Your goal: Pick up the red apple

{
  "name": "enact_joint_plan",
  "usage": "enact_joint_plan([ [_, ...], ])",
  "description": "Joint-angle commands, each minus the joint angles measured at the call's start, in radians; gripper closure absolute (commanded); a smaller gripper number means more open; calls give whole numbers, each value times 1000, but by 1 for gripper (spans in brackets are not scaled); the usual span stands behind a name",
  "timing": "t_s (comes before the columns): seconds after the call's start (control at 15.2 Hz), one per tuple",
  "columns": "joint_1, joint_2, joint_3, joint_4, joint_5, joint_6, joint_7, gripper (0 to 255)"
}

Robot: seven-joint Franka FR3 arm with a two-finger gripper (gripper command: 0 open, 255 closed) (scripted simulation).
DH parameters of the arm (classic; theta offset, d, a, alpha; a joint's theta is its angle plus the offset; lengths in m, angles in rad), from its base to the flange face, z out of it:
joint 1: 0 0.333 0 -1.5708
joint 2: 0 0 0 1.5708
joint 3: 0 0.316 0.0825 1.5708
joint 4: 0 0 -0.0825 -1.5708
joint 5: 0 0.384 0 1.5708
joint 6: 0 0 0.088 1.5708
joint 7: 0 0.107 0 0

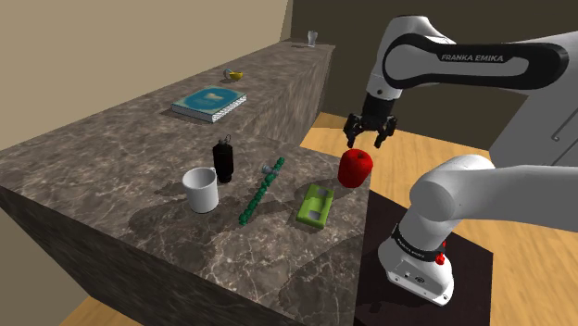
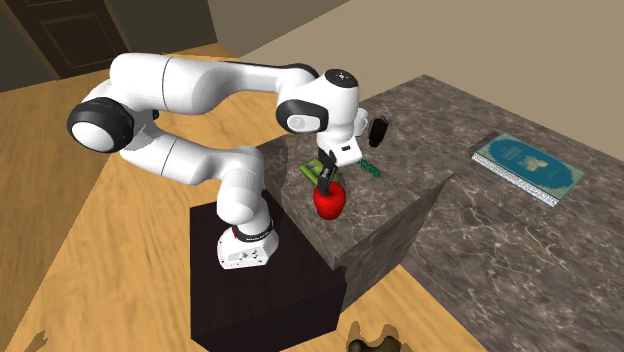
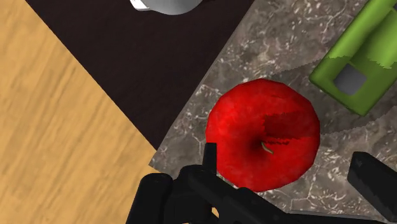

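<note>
A shiny red apple with a short stem sits at the corner of the dark marble counter, close to the edge nearest the arm's stand. My black gripper hangs just above it, pointing down, open. In the wrist view the apple lies below the gripper, with one fingertip at its rim and the other finger wide of it. Nothing is held.
Beside the apple lies a green block. Farther along the counter are a green bead string, a white mug, a black bottle, and a teal book. The dark stand and wooden floor lie past the counter's edge.
</note>
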Motion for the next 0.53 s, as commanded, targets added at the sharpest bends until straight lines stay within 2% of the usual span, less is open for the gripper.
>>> enact_joint_plan([
  [0.0, 0, 4, 1, -24, 1, 29, -1, 0],
  [0.13, 0, 4, 1, -32, 2, 37, -2, 0],
  [0.2, 0, 3, 1, -34, 2, 37, -2, 255],
  [0.46, 1, 4, 3, -35, 3, 40, -1, 255],
])
